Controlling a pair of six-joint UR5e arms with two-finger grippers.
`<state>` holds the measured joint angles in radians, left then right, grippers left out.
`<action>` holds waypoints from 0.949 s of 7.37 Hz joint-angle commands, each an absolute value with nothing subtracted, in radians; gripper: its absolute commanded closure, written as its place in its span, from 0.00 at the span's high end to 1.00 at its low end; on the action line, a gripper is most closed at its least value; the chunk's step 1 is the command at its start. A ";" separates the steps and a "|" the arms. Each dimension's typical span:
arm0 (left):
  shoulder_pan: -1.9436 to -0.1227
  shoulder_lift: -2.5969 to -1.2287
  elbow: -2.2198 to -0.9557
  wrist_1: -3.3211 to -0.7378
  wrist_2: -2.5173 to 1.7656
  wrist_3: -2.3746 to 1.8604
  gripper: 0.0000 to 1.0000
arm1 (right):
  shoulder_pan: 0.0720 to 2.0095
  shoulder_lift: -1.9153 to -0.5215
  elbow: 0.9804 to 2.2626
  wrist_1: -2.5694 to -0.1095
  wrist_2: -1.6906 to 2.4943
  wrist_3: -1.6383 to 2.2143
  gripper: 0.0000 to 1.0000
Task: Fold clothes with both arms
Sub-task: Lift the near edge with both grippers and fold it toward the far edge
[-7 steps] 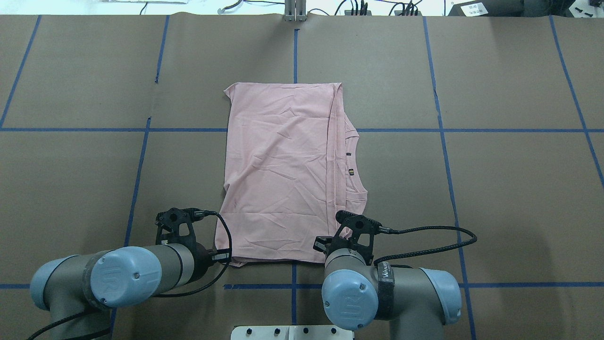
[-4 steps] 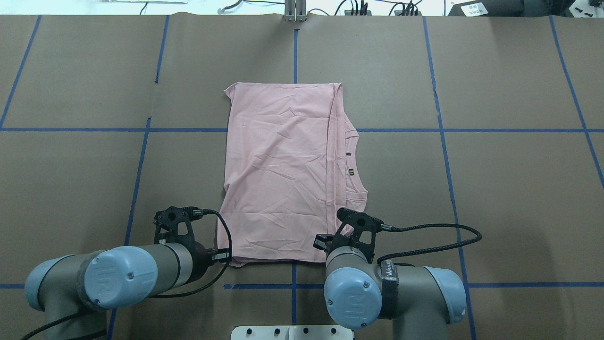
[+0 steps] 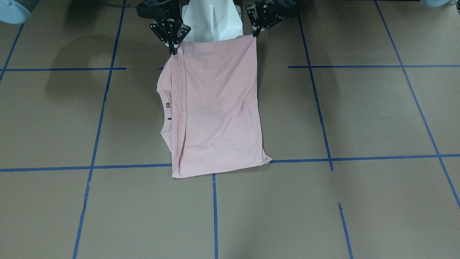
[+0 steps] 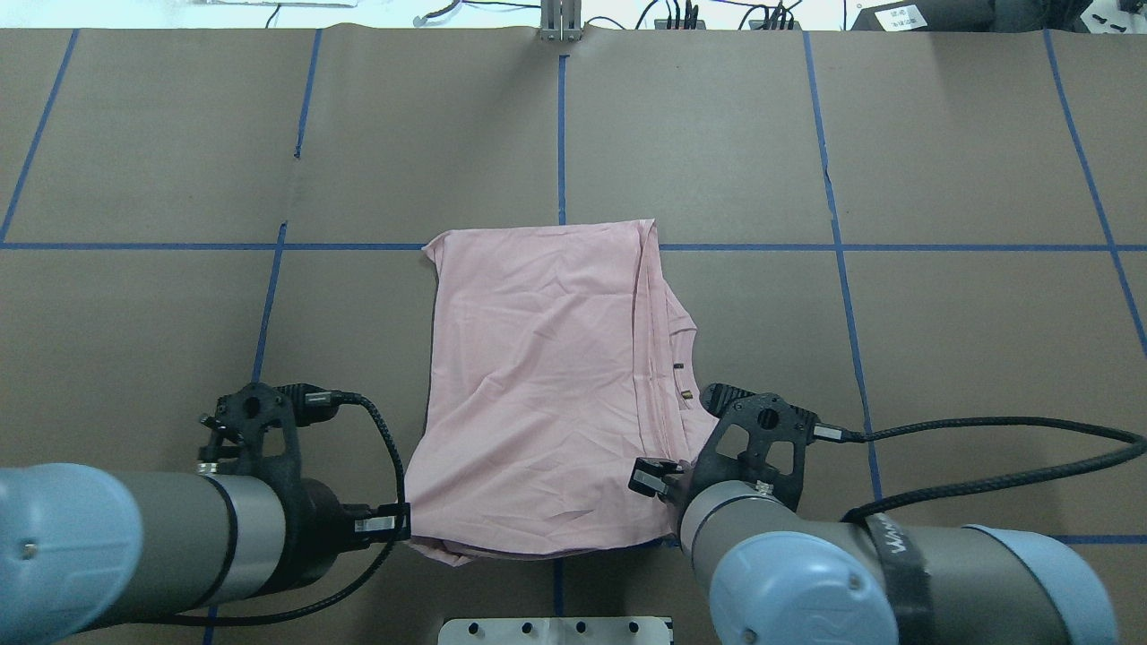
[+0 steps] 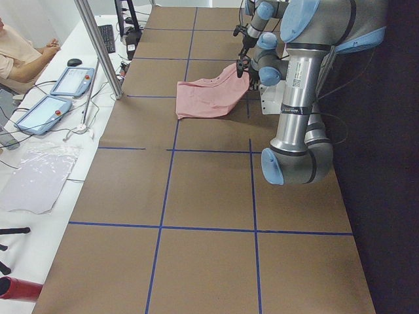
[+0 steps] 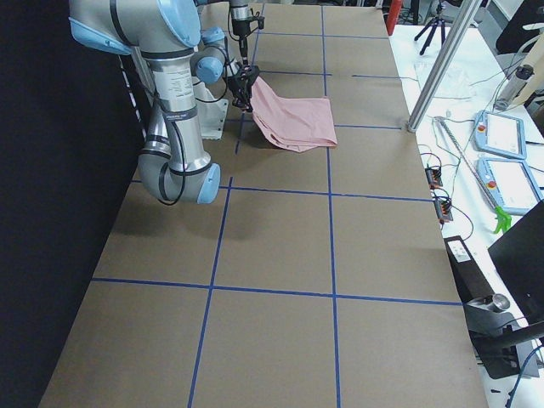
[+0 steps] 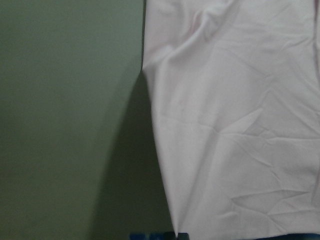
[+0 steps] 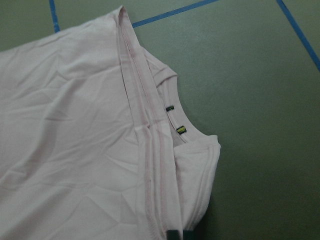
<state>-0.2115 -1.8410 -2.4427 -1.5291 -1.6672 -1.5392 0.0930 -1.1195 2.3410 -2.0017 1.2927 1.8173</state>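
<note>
Dragged nearer, creased pink T-shirt (image 4: 538, 385) sags between left hand (image 3: 255, 35) and right hand (image 3: 175, 51), each pinching a corner.

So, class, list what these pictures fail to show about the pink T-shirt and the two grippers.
T-shirt underside: faces the table, every view.
Collar label wording: too small, right wrist view.
Left gripper fingertips: nearly cut off by bottom edge, left wrist view.
Right gripper grip: nearly cut off by bottom edge, right wrist view.

table (image 4: 717, 134): brown paper cover | blue tape grid (image 4: 559, 134) | aluminium post (image 5: 98, 46) at far edge | white bench (image 5: 39, 176) beyond: two tablets (image 5: 72, 81), keyboard (image 5: 107, 36)
</note>
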 commanded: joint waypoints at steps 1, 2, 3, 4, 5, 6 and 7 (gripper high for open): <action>-0.212 -1.922 -2.523 -1.402 -1.703 -1.540 0.00 | 0.074 -1.115 2.425 -2.075 1.298 1.819 0.00; -0.212 -1.922 -2.511 -1.402 -1.701 -1.539 0.00 | 0.071 -1.115 2.416 -2.075 1.296 1.819 0.00; -0.213 -1.925 -2.467 -1.404 -1.700 -1.536 0.00 | 0.066 -1.111 2.387 -2.074 1.296 1.819 0.00; -0.221 -1.954 -2.403 -1.407 -1.692 -1.532 0.00 | 0.066 -1.106 2.340 -2.065 1.292 1.813 0.00; -0.241 -1.976 -2.345 -1.408 -1.690 -1.520 0.00 | 0.107 -1.089 2.303 -2.059 1.295 1.796 0.00; -0.282 -2.000 -2.286 -1.410 -1.692 -1.461 0.00 | 0.153 -1.086 2.248 -1.989 1.295 1.754 0.00; -0.325 -2.019 -2.232 -1.426 -1.692 -1.421 0.00 | 0.205 -1.085 2.150 -1.888 1.299 1.734 0.00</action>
<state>-0.2749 -1.9922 -2.3038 -1.4125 -1.6920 -1.4734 0.1438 -1.0891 2.2523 -1.9916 1.2954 1.7661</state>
